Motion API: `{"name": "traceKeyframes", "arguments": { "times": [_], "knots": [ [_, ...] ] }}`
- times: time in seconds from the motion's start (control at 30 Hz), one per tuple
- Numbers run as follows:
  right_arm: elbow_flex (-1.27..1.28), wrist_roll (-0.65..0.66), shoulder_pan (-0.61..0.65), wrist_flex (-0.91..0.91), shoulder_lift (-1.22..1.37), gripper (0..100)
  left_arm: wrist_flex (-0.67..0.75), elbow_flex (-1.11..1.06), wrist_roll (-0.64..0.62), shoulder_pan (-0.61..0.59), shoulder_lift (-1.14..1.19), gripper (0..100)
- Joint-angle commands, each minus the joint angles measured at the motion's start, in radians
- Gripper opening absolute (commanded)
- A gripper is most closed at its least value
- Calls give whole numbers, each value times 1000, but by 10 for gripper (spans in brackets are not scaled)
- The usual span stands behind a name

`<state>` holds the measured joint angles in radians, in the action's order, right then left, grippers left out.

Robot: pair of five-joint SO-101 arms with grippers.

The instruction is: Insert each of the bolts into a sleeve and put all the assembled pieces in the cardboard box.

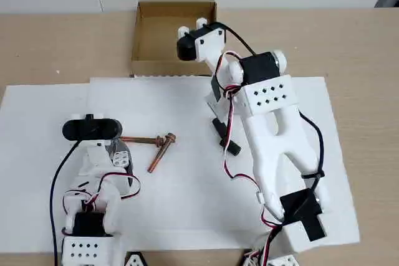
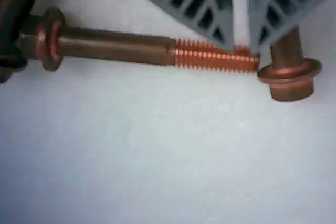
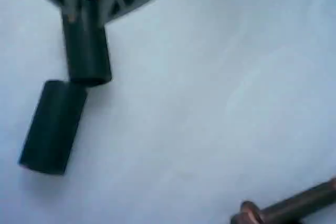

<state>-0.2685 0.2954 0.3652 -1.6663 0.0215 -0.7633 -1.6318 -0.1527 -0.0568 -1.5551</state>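
Three copper bolts lie on the white sheet. One bolt (image 2: 115,45) (image 1: 142,140) lies flat, and its threaded end touches the head of a second bolt (image 2: 290,77). A third bolt (image 1: 160,154) lies slanted beside them. My left gripper (image 2: 240,50) (image 1: 122,146) hovers with its tips right over that threaded end, the jaws shut to a thin slit with nothing between them. My right gripper (image 3: 89,3) (image 1: 216,113) is shut above a black sleeve (image 3: 86,45) (image 1: 218,126). A second black sleeve (image 3: 52,127) (image 1: 231,147) lies loose just beyond it. The cardboard box (image 1: 144,35) stands at the back.
A white paper sheet (image 1: 187,204) covers most of the wooden table (image 1: 50,42). The right arm (image 1: 274,141) stretches from the front right towards the box. Bare sheet lies between the two arms.
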Motion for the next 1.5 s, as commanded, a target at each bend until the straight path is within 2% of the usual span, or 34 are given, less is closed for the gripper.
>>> {"name": "traceKeyframes", "arguments": {
  "times": [0.0, 0.27, 0.5, 0.67, 0.77, 1.17, 1.47],
  "knots": [
    [-31, -9, -15, -16, -58, 6, 18, 5, 5, -2, -11, 6],
    [304, -2, 4, -2, -314, 8, 18, 5, 5, -2, -11, 6],
    [535, 149, 1, 64, -352, 13, 18, 5, 5, -2, -11, 6],
    [689, 193, 1, 223, -352, 142, 18, 5, 6, -2, -11, 6],
    [753, 226, 4, 305, -348, 161, 18, 5, 6, -2, -11, 6],
    [772, 259, 1, 479, -147, 160, 18, 5, 6, -2, -11, 6],
    [772, 259, -42, 542, -4, 99, 18, 5, 6, -2, -11, 6]
  ]
}}
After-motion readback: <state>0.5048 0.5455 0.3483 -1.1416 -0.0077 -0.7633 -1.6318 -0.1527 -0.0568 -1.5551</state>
